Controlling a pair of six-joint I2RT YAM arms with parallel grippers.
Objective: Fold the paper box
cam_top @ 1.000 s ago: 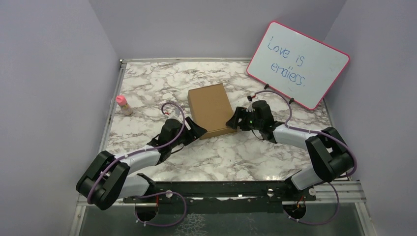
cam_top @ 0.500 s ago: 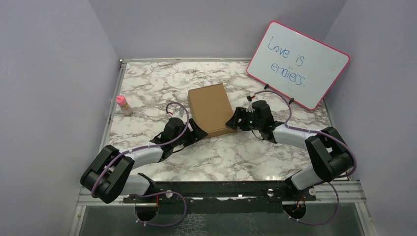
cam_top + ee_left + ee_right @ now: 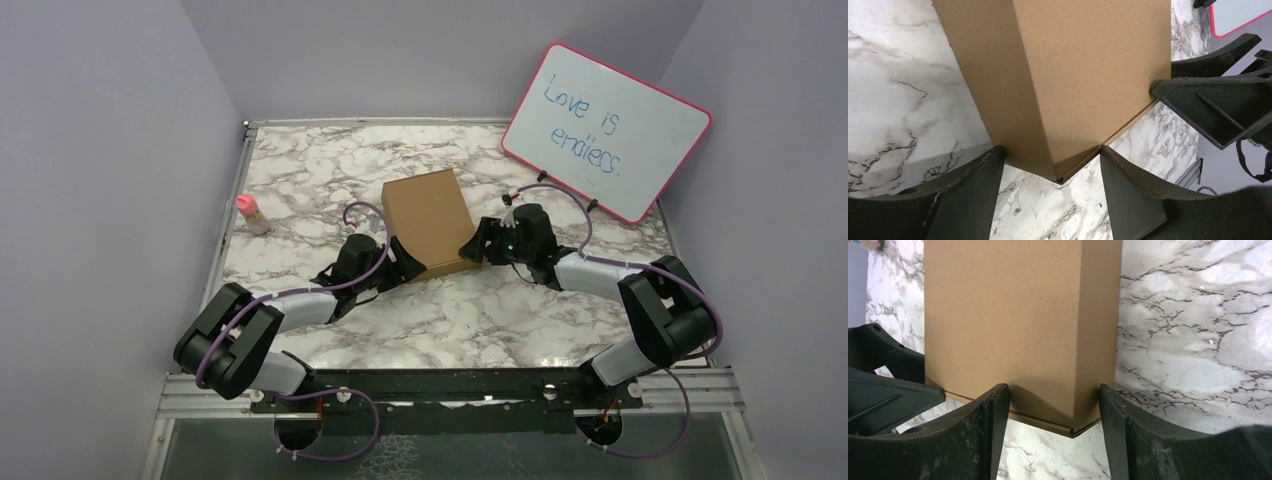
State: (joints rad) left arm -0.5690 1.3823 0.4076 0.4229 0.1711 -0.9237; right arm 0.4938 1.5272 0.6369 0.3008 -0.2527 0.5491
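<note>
Over at two o'clock, the pink-framed rectangular whiteboard (image 3: 606, 130) stands tilted, and there it is in blue handwritten marker: "Love is" on the upper line, "endless." with a full stop on the line below. From the left wrist view just a corner of that board peeks in, its lettering out of frame.

The paper box (image 3: 428, 215) sits on the table (image 3: 500, 310) between the left claw (image 3: 408, 262) and right claw (image 3: 474, 246).

Soft even light (faint shadow beside paper box (image 3: 1073, 75))
</note>
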